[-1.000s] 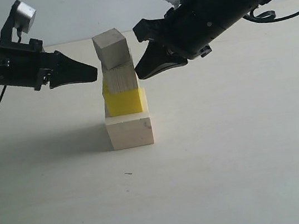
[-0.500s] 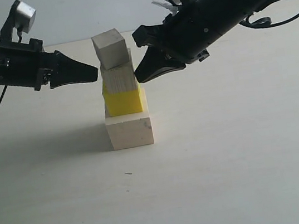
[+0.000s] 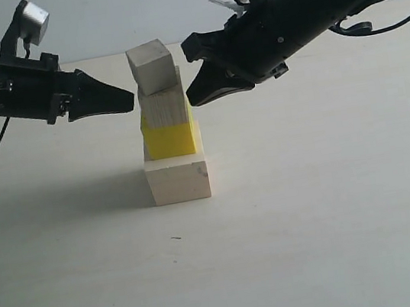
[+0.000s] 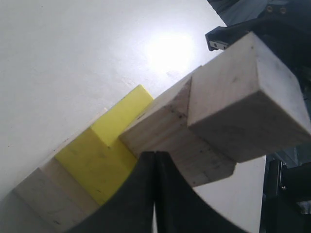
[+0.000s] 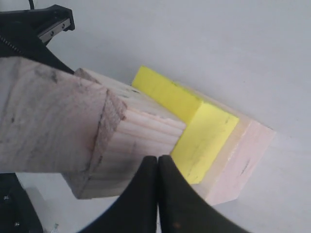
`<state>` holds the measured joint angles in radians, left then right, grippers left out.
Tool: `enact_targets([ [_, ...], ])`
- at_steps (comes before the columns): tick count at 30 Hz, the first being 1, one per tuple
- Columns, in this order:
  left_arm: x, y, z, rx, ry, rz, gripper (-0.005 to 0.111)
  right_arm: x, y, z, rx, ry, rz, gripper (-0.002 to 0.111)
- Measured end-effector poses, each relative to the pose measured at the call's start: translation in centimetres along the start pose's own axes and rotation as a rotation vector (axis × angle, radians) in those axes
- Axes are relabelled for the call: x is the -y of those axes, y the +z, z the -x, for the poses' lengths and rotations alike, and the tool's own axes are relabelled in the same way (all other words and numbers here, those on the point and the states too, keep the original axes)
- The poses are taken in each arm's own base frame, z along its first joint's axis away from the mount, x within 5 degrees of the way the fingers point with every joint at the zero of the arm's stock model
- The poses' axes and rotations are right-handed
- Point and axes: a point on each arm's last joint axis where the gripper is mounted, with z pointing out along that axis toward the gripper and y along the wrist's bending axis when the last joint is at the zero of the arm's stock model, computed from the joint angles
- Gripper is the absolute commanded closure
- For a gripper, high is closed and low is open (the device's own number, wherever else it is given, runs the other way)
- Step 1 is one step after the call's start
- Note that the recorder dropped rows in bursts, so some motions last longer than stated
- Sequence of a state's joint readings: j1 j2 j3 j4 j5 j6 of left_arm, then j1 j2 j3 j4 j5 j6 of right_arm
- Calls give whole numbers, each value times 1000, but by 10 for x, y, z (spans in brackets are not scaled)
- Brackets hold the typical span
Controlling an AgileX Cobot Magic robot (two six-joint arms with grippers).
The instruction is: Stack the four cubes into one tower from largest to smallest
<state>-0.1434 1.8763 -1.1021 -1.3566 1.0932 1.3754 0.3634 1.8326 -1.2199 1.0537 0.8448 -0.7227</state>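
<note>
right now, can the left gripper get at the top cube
Probably yes. The left gripper sits just beside the tower, a little below the top cube, with nothing between them. It is shut, though, so it would have to open first.

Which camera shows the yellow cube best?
The exterior view: the yellow cube shows its whole front face, second from the bottom. Both wrist views catch it slanted, partly hidden by the wood cube resting on it.
</note>
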Motion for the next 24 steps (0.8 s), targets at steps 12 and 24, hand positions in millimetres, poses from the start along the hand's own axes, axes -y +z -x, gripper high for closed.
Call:
enact_targets([
  [12, 0, 0, 0, 0, 0, -2, 107, -2, 0, 3, 24, -5, 20, 108],
  [24, 1, 0, 0, -2, 0, -8, 107, -6, -3, 8, 25, -31, 26, 108],
])
